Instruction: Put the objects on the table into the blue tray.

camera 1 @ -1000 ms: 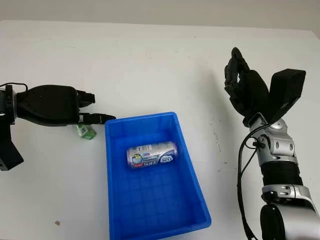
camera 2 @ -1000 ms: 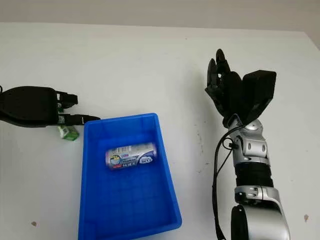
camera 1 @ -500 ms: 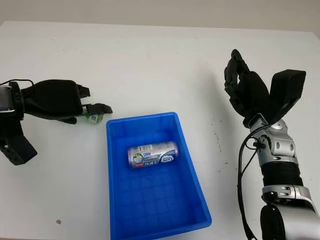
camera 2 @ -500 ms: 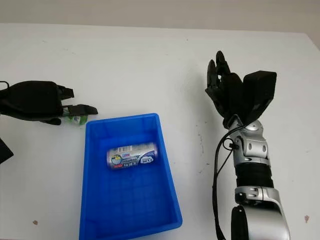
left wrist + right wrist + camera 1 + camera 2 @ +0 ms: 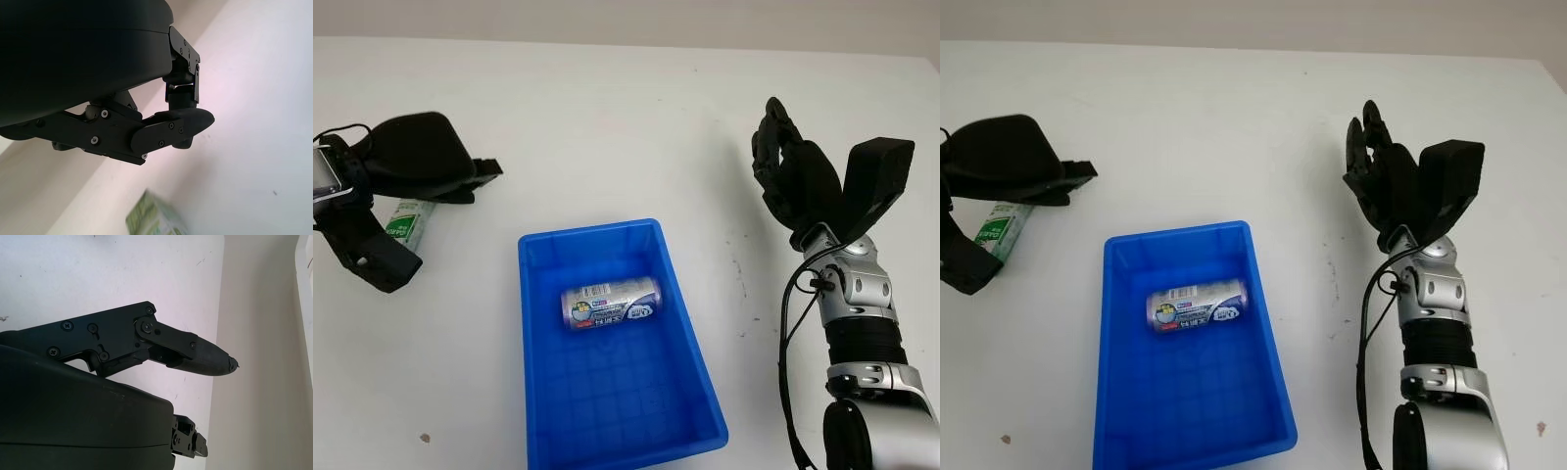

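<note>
The small green-and-white carton [image 5: 406, 223] is what matters here. Half a second ago it sat just off the tray's far-left corner, under the left hand's fingertips; a second ago it stood beside that same corner. Now we see it further out toward the left edge of the white table [image 5: 607, 127], lying tilted, partly tucked under the left hand [image 5: 421, 157]. So the carton has travelled away from the tray rather than into it, and we judge the step not yet done. Whether the left hand actually holds the carton we cannot tell: in the left wrist view a corner of the carton [image 5: 155, 219] shows apart from the finger [image 5: 171, 128].

The carton looks like printed card, flat-sided and light. The blue plastic tray [image 5: 690, 343] is rectangular, thin-walled, with a gridded floor, and already holds a silver metal can [image 5: 610, 301] lying on its side. The right hand [image 5: 793, 176] hovers open above the table's right side, holding nothing.
</note>
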